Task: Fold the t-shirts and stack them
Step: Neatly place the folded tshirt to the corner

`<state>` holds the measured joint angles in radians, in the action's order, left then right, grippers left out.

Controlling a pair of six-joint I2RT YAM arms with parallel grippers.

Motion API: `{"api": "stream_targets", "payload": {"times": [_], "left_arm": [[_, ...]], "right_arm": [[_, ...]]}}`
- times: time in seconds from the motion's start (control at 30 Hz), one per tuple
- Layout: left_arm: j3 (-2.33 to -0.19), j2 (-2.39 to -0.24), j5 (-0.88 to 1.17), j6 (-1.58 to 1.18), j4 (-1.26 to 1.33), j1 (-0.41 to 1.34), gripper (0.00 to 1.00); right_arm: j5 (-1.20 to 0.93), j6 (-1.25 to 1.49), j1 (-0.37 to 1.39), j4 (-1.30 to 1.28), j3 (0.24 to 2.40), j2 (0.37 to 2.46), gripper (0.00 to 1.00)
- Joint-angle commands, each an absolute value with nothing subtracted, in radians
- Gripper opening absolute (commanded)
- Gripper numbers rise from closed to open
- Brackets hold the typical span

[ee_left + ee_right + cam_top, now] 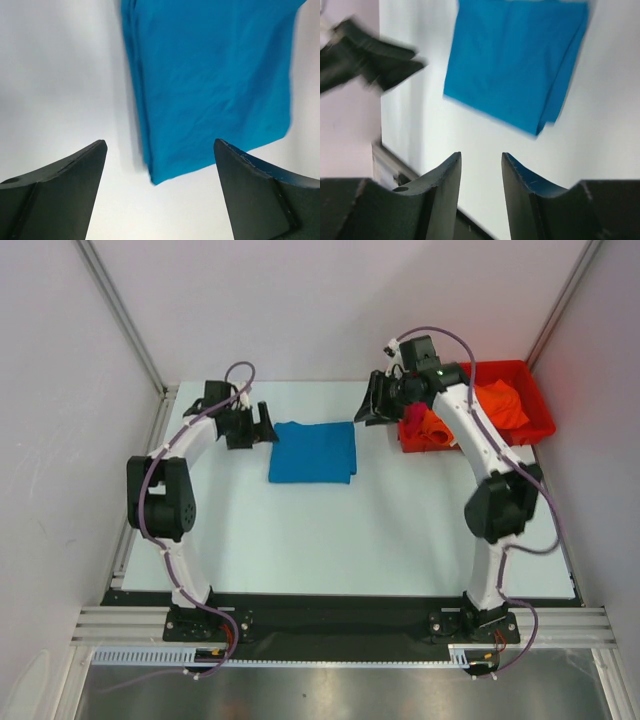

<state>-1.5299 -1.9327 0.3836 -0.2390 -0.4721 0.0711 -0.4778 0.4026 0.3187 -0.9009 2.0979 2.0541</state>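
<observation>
The teal shirt [313, 451] lies folded into a flat, nearly square packet on the table [330, 540], its layered edges showing along one side in the left wrist view; nothing touches it. The left gripper [160, 144] sits just beside the shirt's left edge, low over the table, jaws spread wide and holding nothing. The right gripper [481, 156] hangs near the shirt's far right corner, apart from the cloth; its jaws stand part-way open with a narrow gap, and they too hold nothing. To the right of the shirt, beyond the right gripper, stands the red bin [541, 423]; an orange shirt [503, 403] is heaped inside it; a pink shirt [413, 420] shows at the bin's side nearest the teal shirt, partly hidden by the right arm.
</observation>
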Motion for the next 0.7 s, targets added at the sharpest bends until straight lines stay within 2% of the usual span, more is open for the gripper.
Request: {"api": "stream_targets", "payload": {"times": [0.0,0.17,0.3,0.43,0.6,0.67], "left_arm": [[-1.465,-1.945,0.357,-0.147,-0.506,0.067,0.93],[-1.502,-2.019,0.353,-0.184,-0.477,0.078,0.93],[-1.586,-2.082,0.341,-0.219,-0.506,0.100,0.93],[-1.661,-2.140,0.318,-0.209,-0.541,0.149,0.92],[-1.724,-2.224,0.265,-0.236,-0.569,0.187,0.89],[-1.724,-2.235,0.241,-0.261,-0.580,0.206,0.85]], "right_arm": [[-0.485,0.339,0.383,-1.060,1.930,1.814,0.45],[-0.525,0.373,0.400,-1.071,1.657,1.477,0.46],[-0.517,0.373,0.394,-1.083,1.464,1.294,0.47],[-0.551,0.379,0.368,-1.057,1.277,1.204,0.47],[-0.587,0.371,0.353,-1.028,1.236,1.177,0.47],[-0.591,0.339,0.345,-1.035,1.252,1.186,0.47]]}}
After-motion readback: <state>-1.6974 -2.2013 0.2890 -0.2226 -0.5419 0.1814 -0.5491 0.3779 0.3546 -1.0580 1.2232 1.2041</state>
